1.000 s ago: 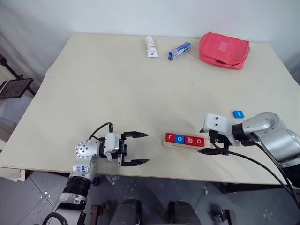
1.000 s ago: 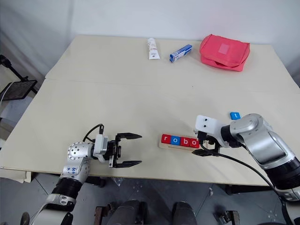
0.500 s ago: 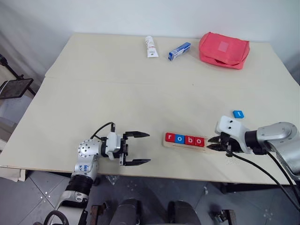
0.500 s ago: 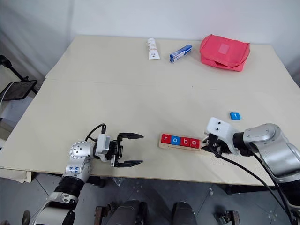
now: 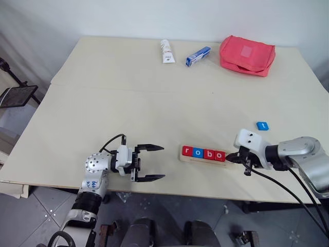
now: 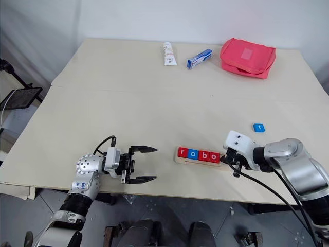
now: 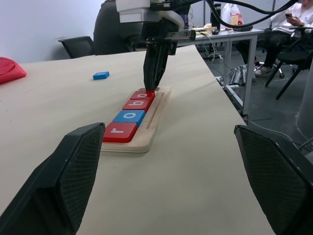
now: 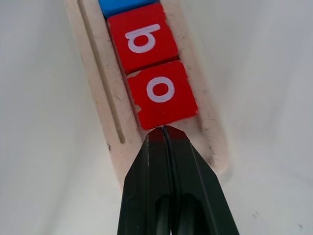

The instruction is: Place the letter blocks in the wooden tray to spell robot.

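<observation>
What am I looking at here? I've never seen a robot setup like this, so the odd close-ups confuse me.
A two-armed humanoid robot films itself. Two pictures come from its head, looking down on the table; two come from cameras on its wrists. The wooden tray holds four letter blocks reading "robo"; the blue "t" block lies loose beside it. The right gripper, fingers shut and empty, presses its tip against the last "o". The left gripper waits open. At the table's far edge lie a tube, a small box and a red pouch.
</observation>
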Action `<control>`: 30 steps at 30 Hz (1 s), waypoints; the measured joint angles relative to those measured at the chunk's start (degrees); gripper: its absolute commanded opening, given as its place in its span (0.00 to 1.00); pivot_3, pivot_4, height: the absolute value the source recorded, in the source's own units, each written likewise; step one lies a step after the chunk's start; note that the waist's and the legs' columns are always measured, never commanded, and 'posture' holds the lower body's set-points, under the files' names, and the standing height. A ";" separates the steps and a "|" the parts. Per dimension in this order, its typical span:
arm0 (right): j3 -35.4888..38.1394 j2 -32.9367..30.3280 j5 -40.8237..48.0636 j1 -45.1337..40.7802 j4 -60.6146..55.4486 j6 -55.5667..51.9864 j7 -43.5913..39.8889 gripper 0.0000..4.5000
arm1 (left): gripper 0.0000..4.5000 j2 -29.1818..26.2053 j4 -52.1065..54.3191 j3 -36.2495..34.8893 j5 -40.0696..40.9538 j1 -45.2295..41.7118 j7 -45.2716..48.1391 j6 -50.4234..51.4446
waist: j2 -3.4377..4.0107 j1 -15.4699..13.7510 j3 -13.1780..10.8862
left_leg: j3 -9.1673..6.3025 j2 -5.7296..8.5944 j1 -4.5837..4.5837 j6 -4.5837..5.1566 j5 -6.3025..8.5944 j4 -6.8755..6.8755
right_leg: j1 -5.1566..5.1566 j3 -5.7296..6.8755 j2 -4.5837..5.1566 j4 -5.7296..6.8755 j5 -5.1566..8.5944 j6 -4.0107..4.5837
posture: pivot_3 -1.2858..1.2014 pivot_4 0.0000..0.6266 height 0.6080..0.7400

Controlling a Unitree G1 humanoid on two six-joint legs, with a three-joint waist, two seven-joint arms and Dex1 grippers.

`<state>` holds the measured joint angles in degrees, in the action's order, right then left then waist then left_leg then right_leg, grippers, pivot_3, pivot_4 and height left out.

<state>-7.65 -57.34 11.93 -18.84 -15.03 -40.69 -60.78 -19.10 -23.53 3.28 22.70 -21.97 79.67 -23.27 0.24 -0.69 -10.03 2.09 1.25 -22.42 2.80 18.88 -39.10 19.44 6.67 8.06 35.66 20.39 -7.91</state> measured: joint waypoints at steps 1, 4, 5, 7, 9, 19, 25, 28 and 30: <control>-0.33 0.22 -0.04 -0.09 0.03 0.28 0.17 0.00 | 1.00 -0.01 0.02 0.00 0.00 0.03 0.00 0.00 | 0.00 0.00 0.00 | 0.00 0.00 0.00 0.00 0.00 0.00 | 0.00 0.00 0.00 0.00 0.00 0.00 | 0.52 0.24 1.00; -0.92 1.35 -0.04 -0.78 0.18 0.43 0.43 0.00 | 1.00 -0.05 0.16 0.00 0.00 0.20 -0.04 0.00 | 0.00 0.00 0.00 | 0.00 0.00 0.00 0.00 0.00 0.00 | 0.00 0.00 0.00 0.00 0.00 0.00 | 0.52 0.24 1.00; -0.94 1.61 -0.04 -0.94 0.25 0.47 0.52 0.00 | 1.00 -0.06 0.18 0.00 0.00 0.20 -0.05 0.00 | 0.00 0.00 0.00 | 0.00 0.00 0.00 0.00 0.00 0.00 | 0.01 0.00 0.00 0.00 0.00 0.00 | 0.52 0.24 1.00; -0.93 1.71 -0.04 -1.11 0.32 0.47 0.86 0.00 | 1.00 -0.06 0.19 0.00 0.00 0.20 -0.08 0.00 | 0.00 0.00 0.00 | 0.00 0.00 0.00 0.00 0.00 0.00 | 0.01 0.00 -0.01 0.00 0.00 0.00 | 0.52 0.24 1.00; -0.93 1.71 -0.03 -1.11 0.53 0.47 1.23 0.00 | 1.00 -0.06 0.19 0.00 0.00 0.20 -0.09 0.00 | 0.00 -0.01 0.00 | 0.00 0.00 0.00 0.00 0.00 0.00 | 0.00 0.00 0.00 0.00 0.00 0.00 | 0.52 0.24 1.00; 10.86 1.36 3.54 7.22 -3.49 -1.02 3.32 0.14 | 1.00 0.07 -0.26 0.03 -0.11 -0.35 0.05 -0.08 | 0.00 -0.79 0.00 | -0.03 0.01 -0.01 0.00 0.00 0.01 | -0.01 0.02 -0.01 0.01 0.00 0.00 | 0.52 0.24 1.00; 24.06 4.83 6.27 16.20 -5.38 -0.94 7.97 0.58 | 1.00 0.32 -2.25 0.08 -0.16 -1.81 0.80 -0.12 | 0.00 -0.85 0.00 | 0.01 0.02 0.00 0.01 0.00 0.01 | -0.03 0.04 -0.01 0.00 0.00 -0.01 | 0.52 0.24 1.00; 30.45 7.02 7.39 20.35 -5.55 -0.75 10.40 0.79 | 1.00 0.31 -2.81 0.02 -0.15 -2.63 1.41 -0.18 | 0.00 -0.83 0.00 | 0.01 0.03 0.01 0.01 0.00 0.02 | -0.04 0.02 -0.01 0.00 0.00 -0.01 | 0.52 0.24 1.00; 33.49 8.41 8.74 21.88 -5.69 -1.31 11.42 0.93 | 1.00 0.32 -3.69 0.00 -0.15 -2.81 1.84 -0.29 | 0.00 -0.80 0.00 | 0.02 0.01 0.02 0.01 0.00 0.02 | -0.03 0.02 -0.03 0.01 0.00 -0.01 | 0.52 0.24 1.00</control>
<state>25.84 -48.93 20.66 3.04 -20.72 -41.99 -49.36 -18.78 -27.22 3.28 22.55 -24.78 81.51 -23.56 0.25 -1.48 -10.02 2.11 1.27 -22.40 2.81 18.88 -39.08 19.40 6.69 8.03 35.67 20.38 -7.91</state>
